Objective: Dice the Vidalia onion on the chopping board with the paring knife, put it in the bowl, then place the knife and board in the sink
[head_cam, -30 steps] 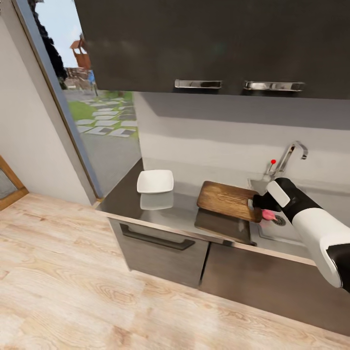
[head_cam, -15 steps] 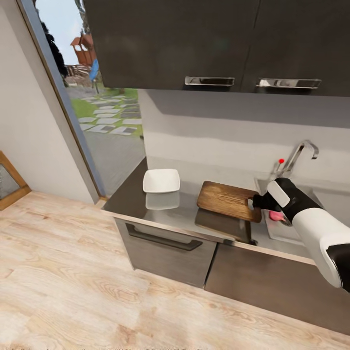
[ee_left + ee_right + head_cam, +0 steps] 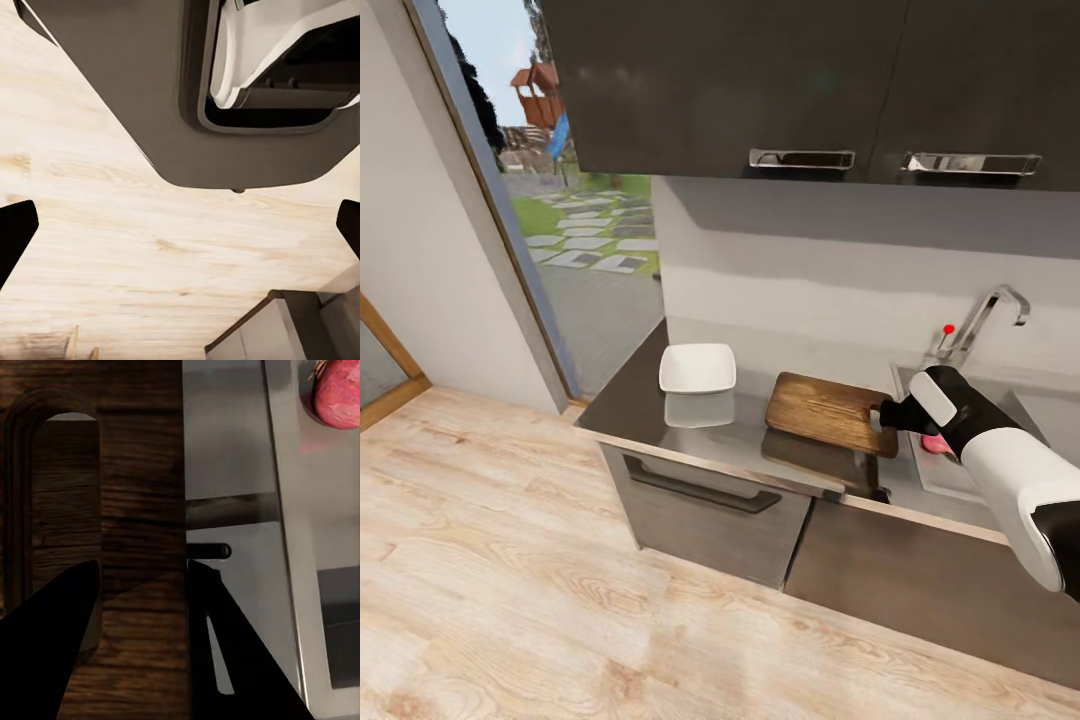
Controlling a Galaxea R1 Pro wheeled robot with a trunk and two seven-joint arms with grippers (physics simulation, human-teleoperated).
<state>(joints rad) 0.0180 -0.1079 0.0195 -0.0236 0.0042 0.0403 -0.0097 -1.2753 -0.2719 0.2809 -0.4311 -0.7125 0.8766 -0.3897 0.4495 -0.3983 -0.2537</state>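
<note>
The dark brown rectangular wooden chopping board (image 3: 826,412) was held up above the long glossy dark-grey countertop (image 3: 650,415) by the right gripper (image 3: 887,415), whose black fingers (image 3: 52,645) pinched the board's end near the slot hole. In the right wrist view the board (image 3: 112,510) filled the space between the two dark fingers, one lying over the wood below the slot and the other at the board's edge, with the steel surface beside it. The right arm's white and black forearm (image 3: 1000,470) reached in from the right side over the rectangular stainless-steel sink (image 3: 960,478). A small reddish-pink round object, taken to be the Vidalia onion (image 3: 934,443), sat in the basin just behind the gripper's wrist; the right wrist view showed it (image 3: 337,397) on the steel, apart from the board. The shallow white squarish bowl (image 3: 697,368) stood on the countertop to the left of the board, near it but not touching. The chrome tap with red knob (image 3: 980,322) rose behind the sink. Glossy black upper cabinets with chrome bar handles (image 3: 800,158) hung above. The left gripper (image 3: 180,225) hung over the light wood floor (image 3: 150,247), its dark fingertips spread wide at opposite edges of the left wrist view, holding nothing. The paring knife could not be made out with certainty.
</note>
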